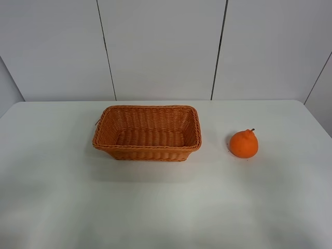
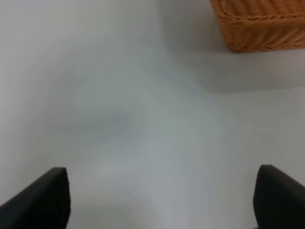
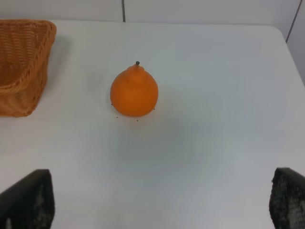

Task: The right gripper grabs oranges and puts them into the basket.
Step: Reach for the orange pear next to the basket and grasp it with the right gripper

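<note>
Right of the basket [image 1: 148, 153], well apart from it, the orange [image 1: 244, 144] sits on the white table [image 1: 166, 207]. Right gripper [image 3: 158, 200] and left gripper [image 2: 162, 198] both gape wide, holding nothing — only cropped fingertips show.

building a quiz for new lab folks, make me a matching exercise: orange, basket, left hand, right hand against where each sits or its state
Things: 1 orange; 2 wicker basket; 3 left hand; 4 right hand.
States: A open, orange ahead; B on the table, right of the basket in the high view; C empty, mid-table; D open, only bare table and a basket corner ahead.
Pairs: 1-B; 2-C; 3-D; 4-A.
</note>
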### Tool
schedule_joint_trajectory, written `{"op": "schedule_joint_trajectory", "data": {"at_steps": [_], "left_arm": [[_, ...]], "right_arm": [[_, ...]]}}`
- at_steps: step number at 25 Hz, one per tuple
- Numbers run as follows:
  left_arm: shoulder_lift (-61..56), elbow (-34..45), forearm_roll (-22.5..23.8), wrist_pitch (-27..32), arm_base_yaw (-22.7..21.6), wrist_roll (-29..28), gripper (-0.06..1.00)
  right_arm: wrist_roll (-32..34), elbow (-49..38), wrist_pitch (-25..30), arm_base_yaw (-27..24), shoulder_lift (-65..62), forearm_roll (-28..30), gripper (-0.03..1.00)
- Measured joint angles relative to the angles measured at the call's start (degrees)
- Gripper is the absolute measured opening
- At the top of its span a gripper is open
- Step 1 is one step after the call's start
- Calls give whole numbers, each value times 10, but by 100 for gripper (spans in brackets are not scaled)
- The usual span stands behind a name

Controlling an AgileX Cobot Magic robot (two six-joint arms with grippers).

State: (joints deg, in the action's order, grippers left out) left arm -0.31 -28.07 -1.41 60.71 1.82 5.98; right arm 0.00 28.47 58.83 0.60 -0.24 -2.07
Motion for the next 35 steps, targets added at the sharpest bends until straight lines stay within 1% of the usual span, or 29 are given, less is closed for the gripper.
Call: {"op": "schedule_joint_trajectory", "data": {"at_steps": [10,12,14,18,29,31,35], "left_arm": [[0,0,0,0,0,0,88],[0,0,0,0,0,0,88],[0,0,0,0,0,0,88],[0,0,0,0,0,0,88],[0,0,0,0,0,0,88],[0,0,0,0,0,0,88],[0,0,0,0,0,0,88]], "right_arm": [[0,0,0,0,1,0,69],[0,8,0,0,22,0,69],[0,27,-7,0,69,0,69],[0,85,-22,0,215,0,69],[0,275,-24,0,672,-20,69],[0,318,-18,0,751,-20,69],[-7,415,20,0,890,-20,69]]}}
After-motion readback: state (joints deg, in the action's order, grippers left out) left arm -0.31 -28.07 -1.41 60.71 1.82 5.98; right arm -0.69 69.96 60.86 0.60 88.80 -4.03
